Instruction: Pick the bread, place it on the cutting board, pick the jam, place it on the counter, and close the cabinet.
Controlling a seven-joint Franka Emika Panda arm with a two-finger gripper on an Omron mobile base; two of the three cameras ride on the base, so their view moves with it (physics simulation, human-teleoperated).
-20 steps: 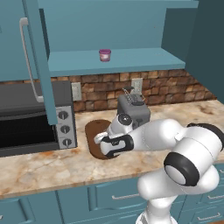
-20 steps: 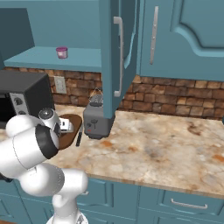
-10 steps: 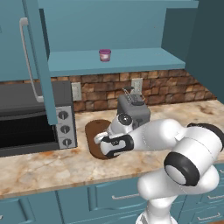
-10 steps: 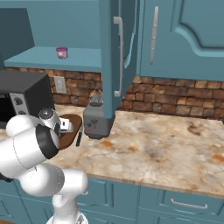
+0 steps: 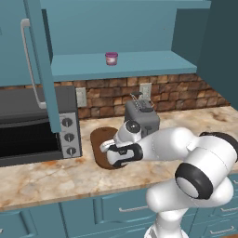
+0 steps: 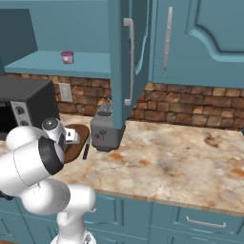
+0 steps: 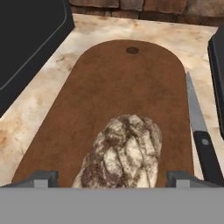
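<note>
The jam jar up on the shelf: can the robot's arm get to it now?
Probably yes. The jam stands alone on the shelf, the cabinet door is swung open, and the gripper has open jaws over the bread.

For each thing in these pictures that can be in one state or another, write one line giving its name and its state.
bread: lying on the board, between the finger tips
cutting board: flat on the counter, holding the bread
gripper: open
jam: upright on the cabinet shelf, lid on
cabinet: door open
knife: lying beside the board

Bread [image 7: 122,151] lies on the cutting board [image 7: 109,83] — knife [image 7: 199,133] beside it, jam [image 5: 111,58] on the shelf [image 5: 139,63].
</note>
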